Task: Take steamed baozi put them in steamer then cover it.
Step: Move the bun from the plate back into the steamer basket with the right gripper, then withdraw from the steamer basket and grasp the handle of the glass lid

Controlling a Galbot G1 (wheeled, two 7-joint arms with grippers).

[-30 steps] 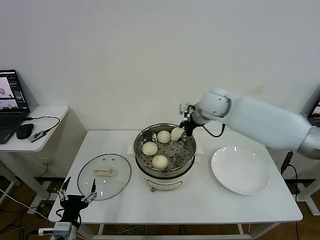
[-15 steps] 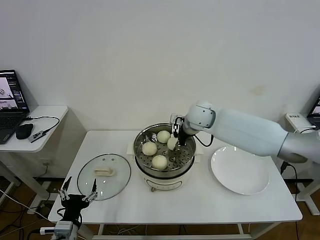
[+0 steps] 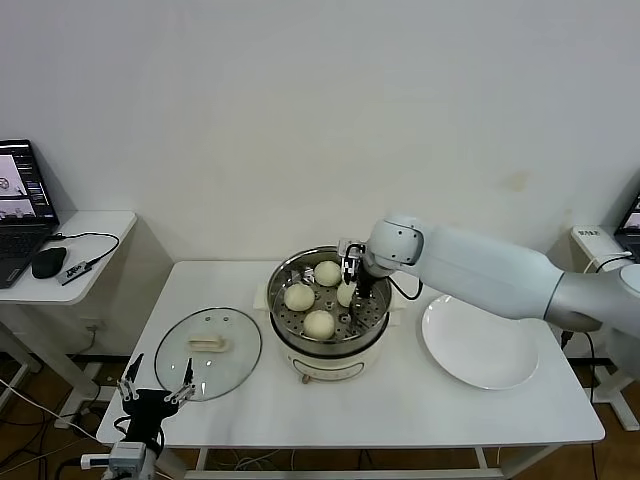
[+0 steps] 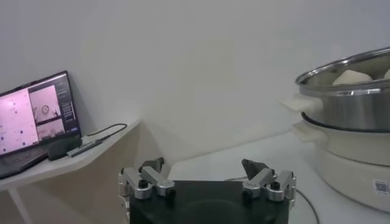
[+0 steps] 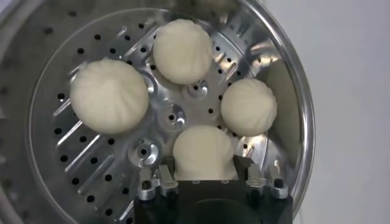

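At the lower left of the head view, the left gripper (image 3: 156,392) sits above the table's near-left corner, its fingers spread apart and holding nothing. Just beyond it, the cover (image 3: 208,351) lies flat on the white table (image 3: 390,400), handle up, beside the steamer and not touching it.

At centre frame, the steamer (image 3: 376,316) stands on the table. Three steamed baozi rest free on its perforated floor: one at the left (image 3: 299,296), one at the front (image 3: 319,323) and one at the back (image 3: 327,272).

The right gripper (image 3: 351,287) reaches down into the right side of the basket. Its fingers are clamped on the fourth baozi (image 5: 203,152), one on each side of it, low over the perforated floor; whether the bun touches the floor cannot be determined.

At centre right, a white plate (image 3: 482,340) lies on the table, apart from the steamer.
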